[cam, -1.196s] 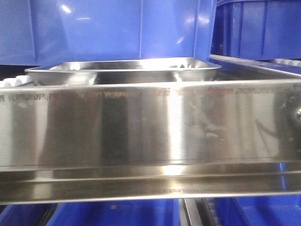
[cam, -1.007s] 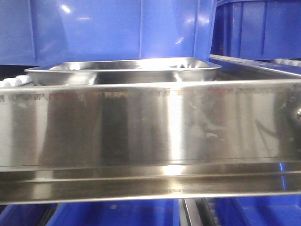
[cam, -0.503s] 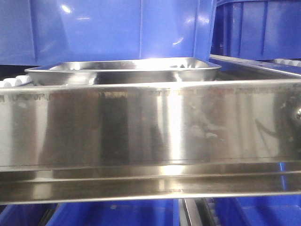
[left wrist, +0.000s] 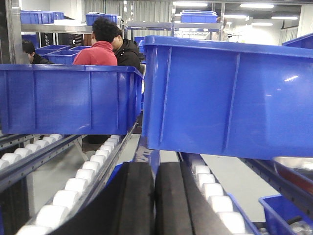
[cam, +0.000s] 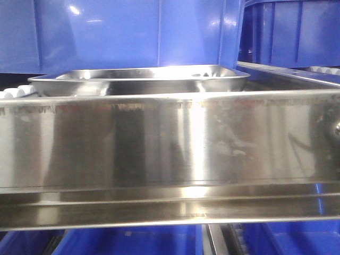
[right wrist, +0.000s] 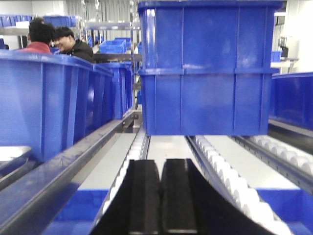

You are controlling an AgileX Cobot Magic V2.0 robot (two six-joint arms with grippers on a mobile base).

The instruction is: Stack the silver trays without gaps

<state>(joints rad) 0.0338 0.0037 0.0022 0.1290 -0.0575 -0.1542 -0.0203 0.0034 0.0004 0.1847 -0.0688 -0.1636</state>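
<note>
In the front view a silver tray (cam: 139,79) sits on the roller rack behind a steel band, and only its flared rim and upper wall show. No gripper appears in that view. In the left wrist view my left gripper (left wrist: 155,169) is shut with nothing between its black pads, pointing along the roller lanes. A shiny sliver at the right edge may be a tray rim (left wrist: 293,163). My right gripper (right wrist: 161,166) is shut and empty too, and a shiny corner (right wrist: 12,153) shows at the left edge.
A long steel band (cam: 170,143) with a bolt head (cam: 336,127) crosses the front view. Blue crates (left wrist: 230,93) (right wrist: 205,68) stand on white roller lanes (left wrist: 73,188) ahead of both grippers. Two people (left wrist: 105,44) stand behind the far crates.
</note>
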